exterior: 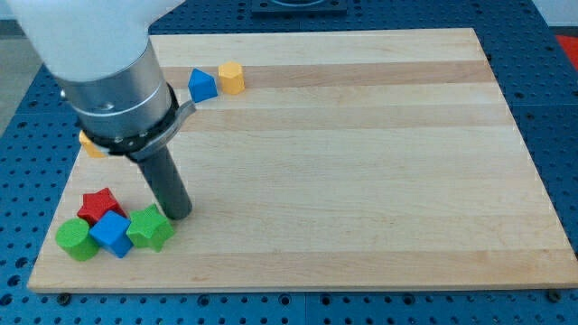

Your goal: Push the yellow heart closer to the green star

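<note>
A pale wooden counter (361,162) fills most of the frame, resting on a blue perforated surface. From the upper left of the frame a white and grey robot arm (108,72) reaches down and ends in a straight dark rod. My tip (179,217), the tool here, is one plain rod end with no parts that open or close, and it clamps nothing. It sits on the counter in the lower left of the frame, just above and to the right of the green star (150,229), so close that I cannot tell whether the two touch.

The green star belongs to a tight cluster in the lower left corner. To its left is a blue cube (112,235), touching it. Above the cube is a red star (98,206), and at the far left is a green cylinder (75,239).

A yellow block (90,144) peeks out at the left edge of the counter, mostly hidden behind the arm's grey collar, so its shape cannot be made out; it may be the yellow heart. It lies well above the green star.

Near the upper left of the counter, a blue triangular block (201,86) sits just beside a yellow hexagonal block (232,78), well apart from the cluster.
</note>
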{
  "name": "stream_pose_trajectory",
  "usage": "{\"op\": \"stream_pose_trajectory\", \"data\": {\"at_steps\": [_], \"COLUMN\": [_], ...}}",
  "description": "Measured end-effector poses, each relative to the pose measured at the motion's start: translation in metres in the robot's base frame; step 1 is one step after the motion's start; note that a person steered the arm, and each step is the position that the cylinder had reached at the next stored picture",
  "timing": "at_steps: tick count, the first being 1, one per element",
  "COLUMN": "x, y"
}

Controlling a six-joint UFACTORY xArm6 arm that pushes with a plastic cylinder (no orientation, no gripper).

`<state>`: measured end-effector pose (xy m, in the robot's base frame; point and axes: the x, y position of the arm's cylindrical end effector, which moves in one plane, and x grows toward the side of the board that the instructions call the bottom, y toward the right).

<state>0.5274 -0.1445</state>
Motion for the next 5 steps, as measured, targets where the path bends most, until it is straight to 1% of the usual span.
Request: {"op": "stream_pose_trajectory", "data": {"at_steps": [1,3,4,5], "x": [-0.043,-0.142,-0.167,-0.168], "y": [0.032,0.03,0.008,-0.031]}}
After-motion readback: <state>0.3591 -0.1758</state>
